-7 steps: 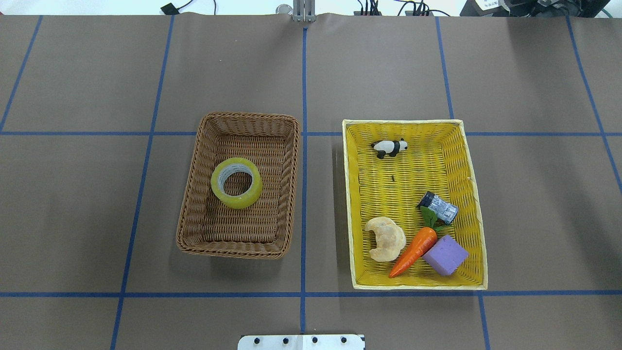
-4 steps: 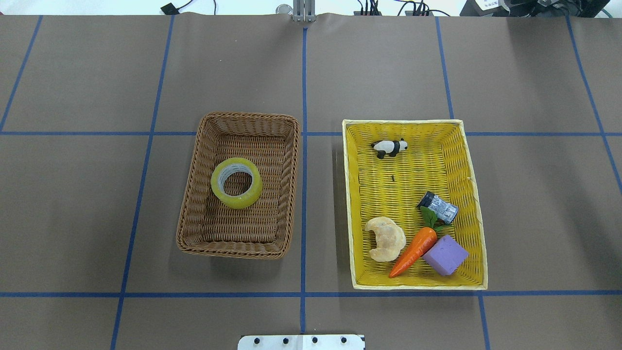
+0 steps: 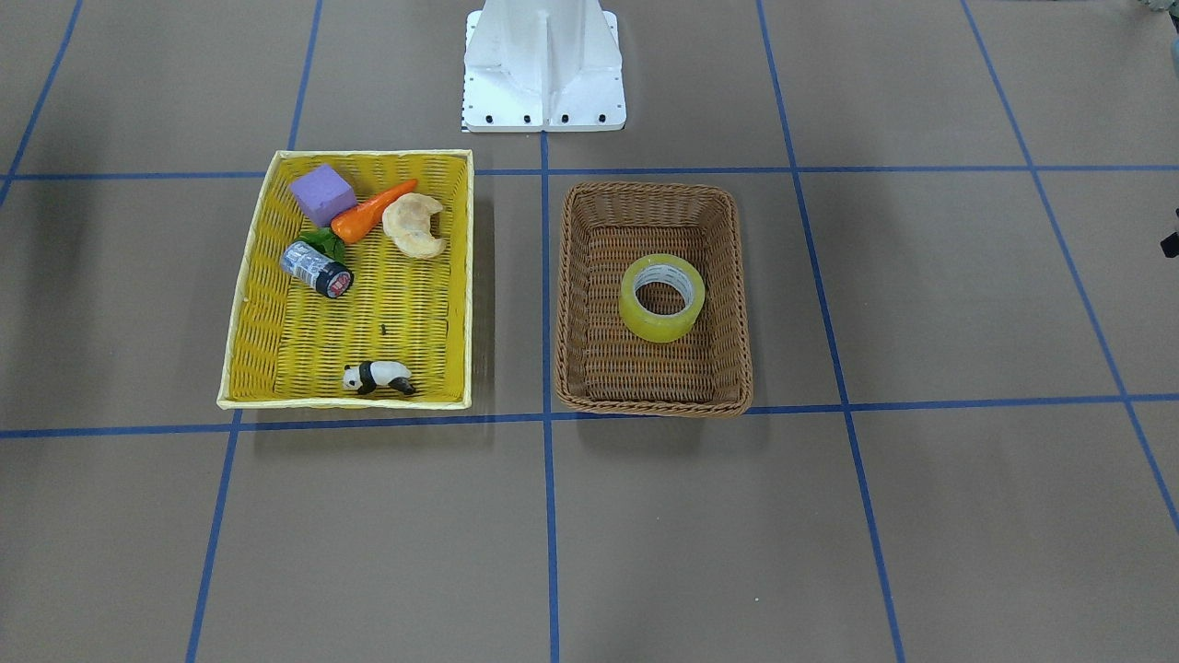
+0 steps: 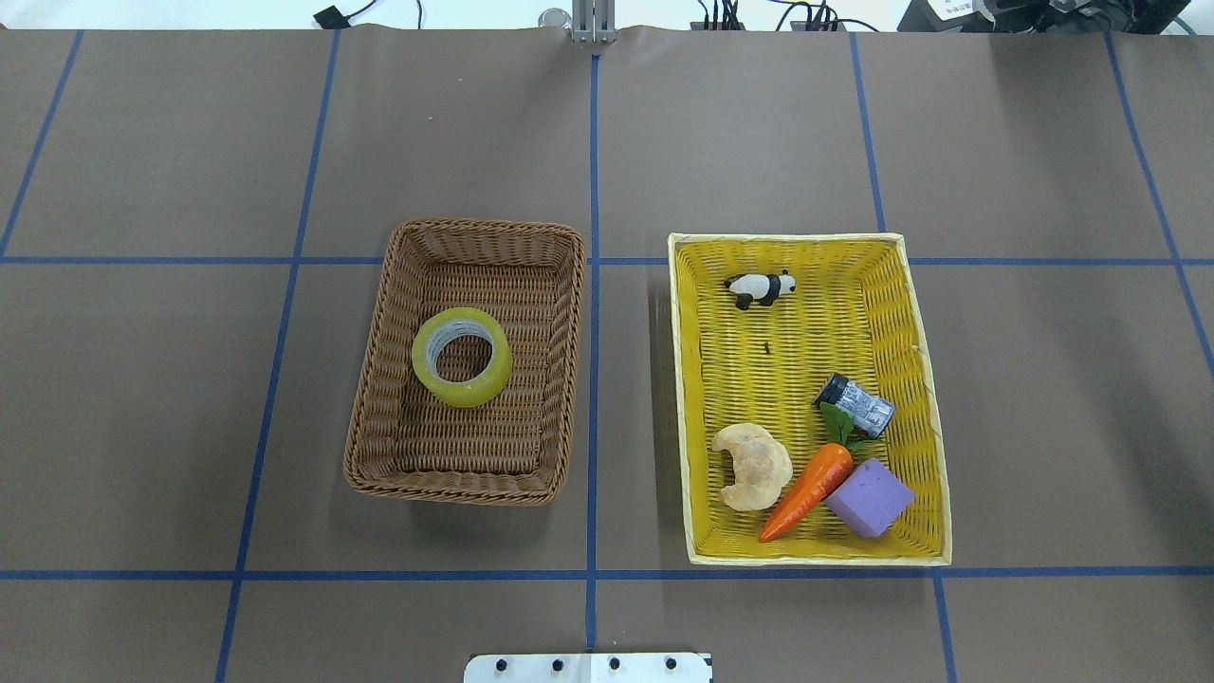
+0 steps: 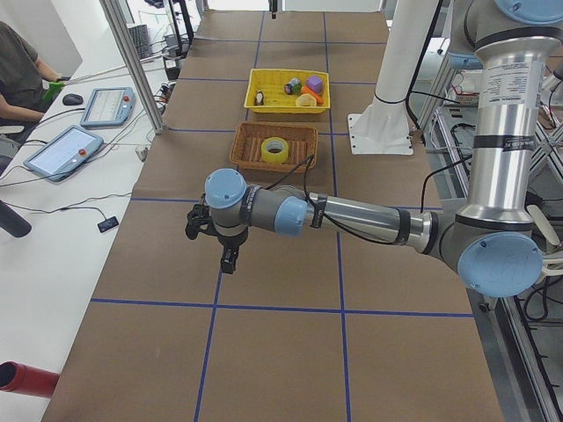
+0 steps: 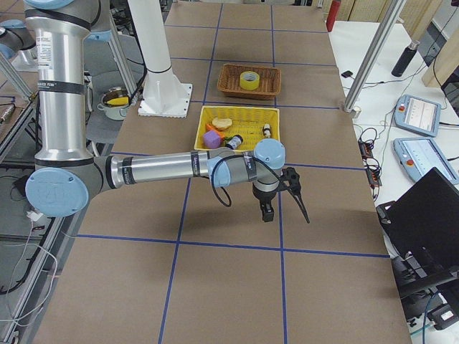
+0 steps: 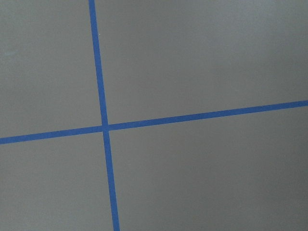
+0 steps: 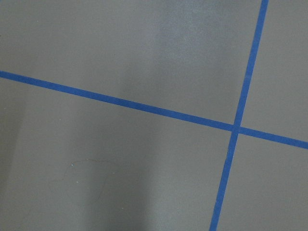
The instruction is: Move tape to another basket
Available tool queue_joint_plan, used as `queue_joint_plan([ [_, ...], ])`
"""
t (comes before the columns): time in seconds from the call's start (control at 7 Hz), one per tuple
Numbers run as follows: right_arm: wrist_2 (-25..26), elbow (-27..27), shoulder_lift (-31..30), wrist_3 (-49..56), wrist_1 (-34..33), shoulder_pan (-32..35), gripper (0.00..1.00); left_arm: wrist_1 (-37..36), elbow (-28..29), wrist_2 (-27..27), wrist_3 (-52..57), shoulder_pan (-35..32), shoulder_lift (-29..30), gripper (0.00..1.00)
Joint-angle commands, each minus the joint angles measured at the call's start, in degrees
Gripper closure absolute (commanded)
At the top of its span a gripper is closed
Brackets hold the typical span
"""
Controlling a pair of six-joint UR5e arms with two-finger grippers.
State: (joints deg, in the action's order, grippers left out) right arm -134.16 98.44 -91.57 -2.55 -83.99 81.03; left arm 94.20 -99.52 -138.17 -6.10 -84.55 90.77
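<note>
The tape point(image 4: 463, 390), a yellowish roll with a white core, lies flat in the middle of the brown wicker basket point(image 4: 372, 379); both also show in the front view, tape point(image 3: 660, 326) and basket point(image 3: 576, 295). Neither gripper shows in the overhead or front view, save for a tip of the left one at the front view's right edge. My left gripper point(image 5: 228, 258) hangs above the bare table far off to the robot's left of the basket. My right gripper point(image 6: 267, 213) hangs above the bare table beyond the yellow tray. I cannot tell whether either is open or shut. Both wrist views show only table and blue lines.
A yellow woven tray point(image 4: 806, 554) stands to the right of the basket. It holds a panda figure point(image 4: 761, 287), a grey cylinder point(image 4: 856, 404), a croissant point(image 4: 752, 465), a carrot point(image 4: 806, 490) and a purple block point(image 4: 870, 497). The robot's white base point(image 3: 543, 64) is at the bottom edge of the overhead view.
</note>
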Motion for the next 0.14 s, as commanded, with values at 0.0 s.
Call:
queue_joint_plan([
  [0.0, 0.2, 0.0, 0.1, 0.0, 0.1, 0.0, 0.0, 0.0, -0.9, 0.1, 0.1, 0.0, -0.1, 0.02],
])
